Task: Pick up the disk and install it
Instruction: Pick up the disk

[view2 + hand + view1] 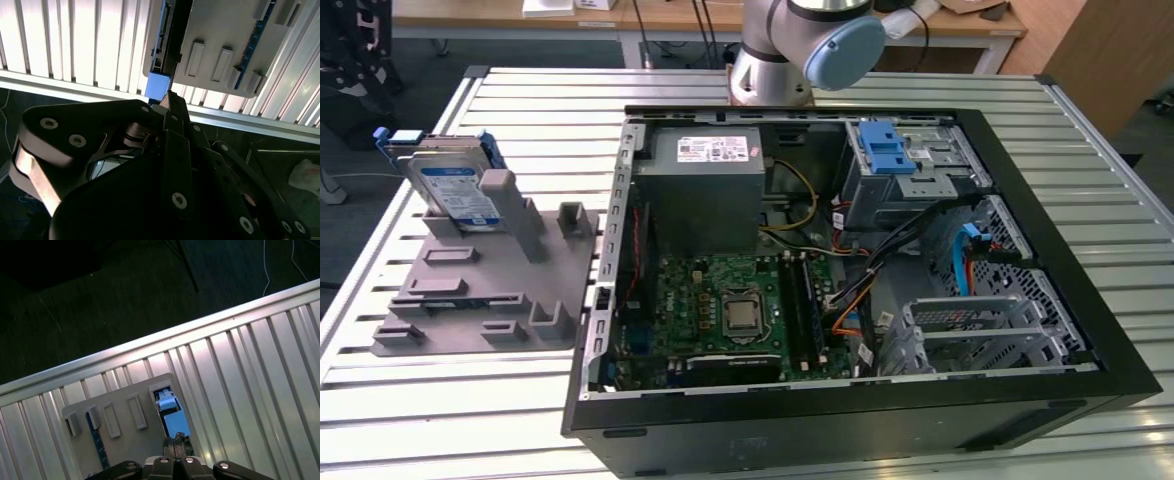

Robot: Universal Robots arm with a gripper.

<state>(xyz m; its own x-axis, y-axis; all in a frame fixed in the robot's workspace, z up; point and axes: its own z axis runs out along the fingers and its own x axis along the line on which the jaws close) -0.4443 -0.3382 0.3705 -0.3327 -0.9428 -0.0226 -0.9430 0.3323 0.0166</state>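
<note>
- Black linkage gripper [175, 444] is hovering just above the flat silver rectangular disk [172, 417] with blue plastic rails; its fingertips are pressing together and gripping nothing.
- The disk is standing on edge at the far end of the grey plastic holder [480, 290], at the exterior view's left of the open black computer case [827, 430].
- Judged step: approaching for the pick, disk not yet grasped.
- A grasp is calling for parted fingers, aligned across the thin upper edge.

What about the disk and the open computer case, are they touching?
Apart. In the exterior view the disk stands in a grey holder, well short of the computer case.
</note>
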